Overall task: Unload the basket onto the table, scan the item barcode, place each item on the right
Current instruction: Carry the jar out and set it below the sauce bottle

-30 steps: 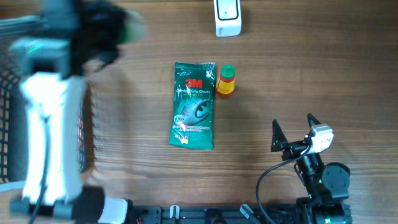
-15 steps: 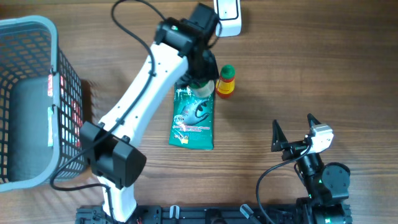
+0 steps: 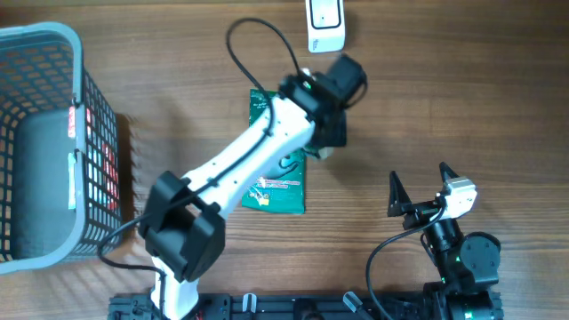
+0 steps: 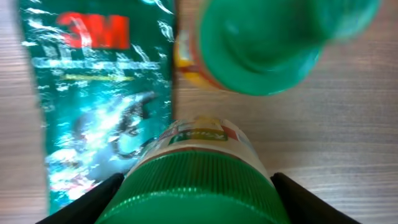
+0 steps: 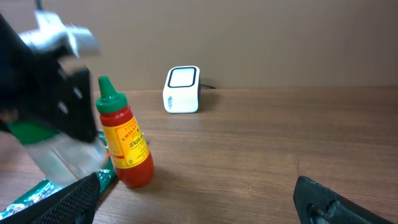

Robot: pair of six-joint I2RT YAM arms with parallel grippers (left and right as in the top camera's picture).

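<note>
My left gripper [image 4: 199,202] is shut on a clear jar with a green ribbed lid [image 4: 198,180], its black fingers pressed against both sides of the lid. It hangs above the table, beside a red sauce bottle with a green cap [image 4: 261,43] and beside a green 3M glove packet [image 4: 99,93]. From the right wrist view the held jar [image 5: 53,152] sits just left of the sauce bottle [image 5: 124,146]. The white scanner [image 3: 324,25] stands at the table's far edge. No barcode shows. My right gripper [image 3: 421,185] rests open and apart at the near right.
A grey wire basket [image 3: 36,36] with a dark item inside stands at the far left. The glove packet [image 3: 277,169] lies flat mid-table, partly under my left arm. The scanner [image 5: 182,89] faces the bare wood in front of it.
My left arm has swung from the basket on the left across the glove packet to beside the sauce bottle, carrying the jar. The right arm has not moved.
</note>
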